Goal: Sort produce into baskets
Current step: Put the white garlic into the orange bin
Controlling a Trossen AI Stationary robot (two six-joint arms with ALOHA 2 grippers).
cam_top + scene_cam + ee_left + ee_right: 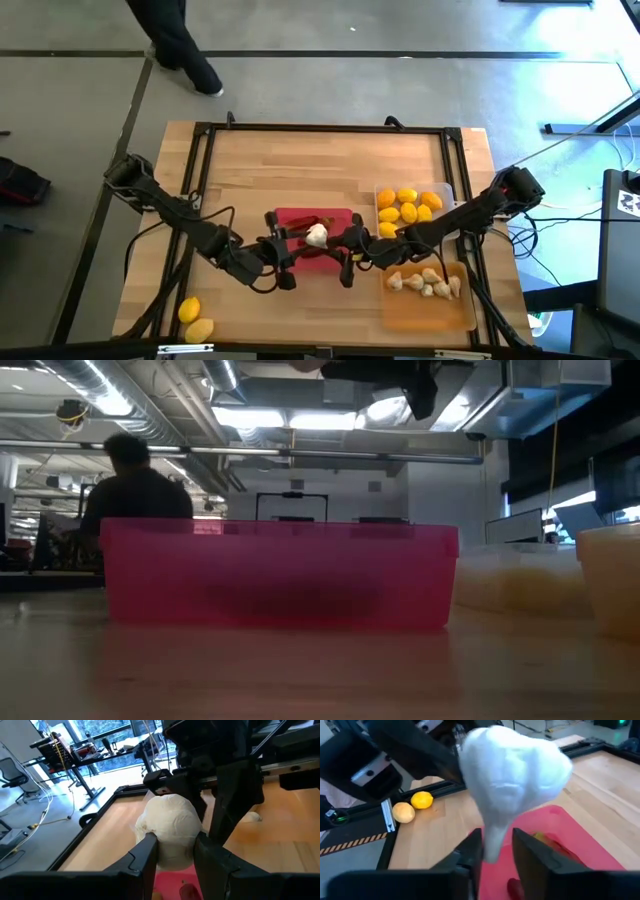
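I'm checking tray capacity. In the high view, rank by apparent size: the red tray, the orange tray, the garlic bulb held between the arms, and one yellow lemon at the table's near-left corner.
1. Translucent orange tray and red tray: unsure, since the arms cover much of the red one.
2. White garlic bulb and yellow oval lemon: alike.

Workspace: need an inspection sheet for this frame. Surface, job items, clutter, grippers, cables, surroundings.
Surface: wooden table inside a dark frame.
Job's things: red tray at centre, chili peppers inside; clear tray holds lemons; orange tray holds garlic bulbs. One lemon and one tan, potato-like item loose near the left front corner. One garlic bulb is held above the red tray.
Clutter: nothing seen.
Grippers: left gripper shut on the garlic bulb; right gripper closed on the same bulb's narrow end. Looks like a handover.
Cables: black cables along the left arm; more beside the right edge.
Surroundings: a person on the floor beyond the table; desks, chair and windows behind.
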